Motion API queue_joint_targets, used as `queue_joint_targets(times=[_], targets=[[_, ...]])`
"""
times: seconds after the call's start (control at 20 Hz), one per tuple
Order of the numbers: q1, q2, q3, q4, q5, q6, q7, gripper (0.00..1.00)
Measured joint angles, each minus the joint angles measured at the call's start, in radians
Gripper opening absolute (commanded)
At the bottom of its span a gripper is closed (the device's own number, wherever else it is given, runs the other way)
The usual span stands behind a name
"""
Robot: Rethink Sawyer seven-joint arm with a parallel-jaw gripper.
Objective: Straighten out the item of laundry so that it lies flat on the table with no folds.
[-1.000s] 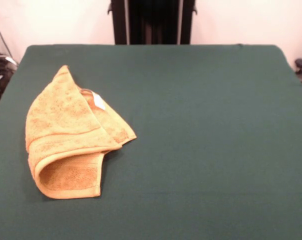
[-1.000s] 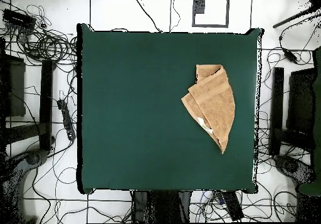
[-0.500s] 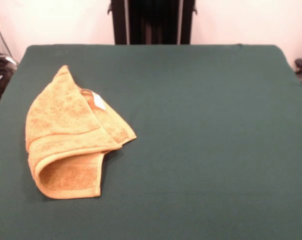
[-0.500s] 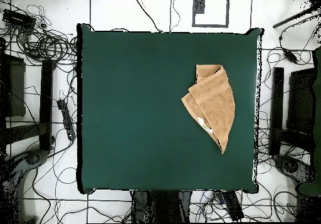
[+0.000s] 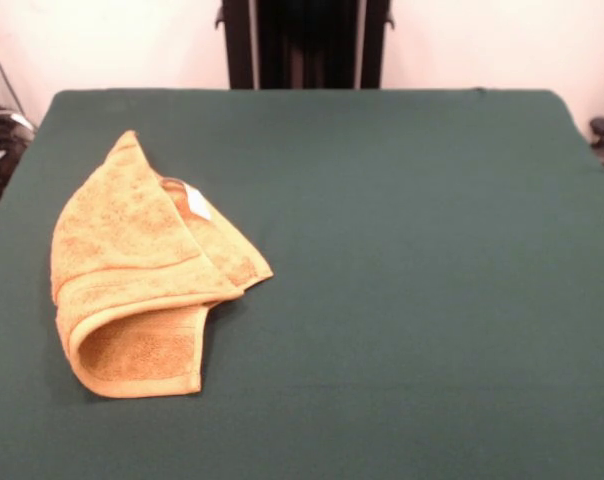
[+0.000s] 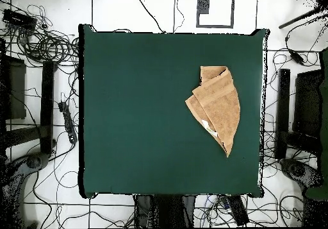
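Note:
The item of laundry (image 5: pixel 132 265) is a mustard-yellow terry towel lying folded over itself on the left part of the table (image 5: pixel 402 280) in the front view. Its upper layer comes to a point at the far end and curls into a rolled fold at the near end. A small white tag (image 5: pixel 196 201) shows on the lower layer at its right edge. In the overhead view the towel (image 6: pixel 218 106) lies near the right side of the table (image 6: pixel 141 111), pointed end toward the bottom. No gripper shows in either view, but parts of the arms show at the lower left and right edges of the overhead view.
Dark uprights of the pedestal (image 5: pixel 304 42) stand behind the table's far edge. Cables (image 6: pixel 45 40) and dark stands (image 6: pixel 282 111) lie on the floor on both sides of the table in the overhead view.

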Motion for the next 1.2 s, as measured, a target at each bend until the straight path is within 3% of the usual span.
queue_joint_targets(times=[0.4,0.95,1.15,1.2], targets=[[-0.119,0.028,0.277,0.001,-0.183,-0.017,0.001,1.00],[-0.246,0.112,0.547,0.003,-0.370,-0.029,0.003,1.00],[-0.279,0.136,0.666,0.003,-0.474,-0.029,0.003,1.00],[-0.298,0.149,0.748,0.002,-0.553,-0.029,0.003,1.00]])
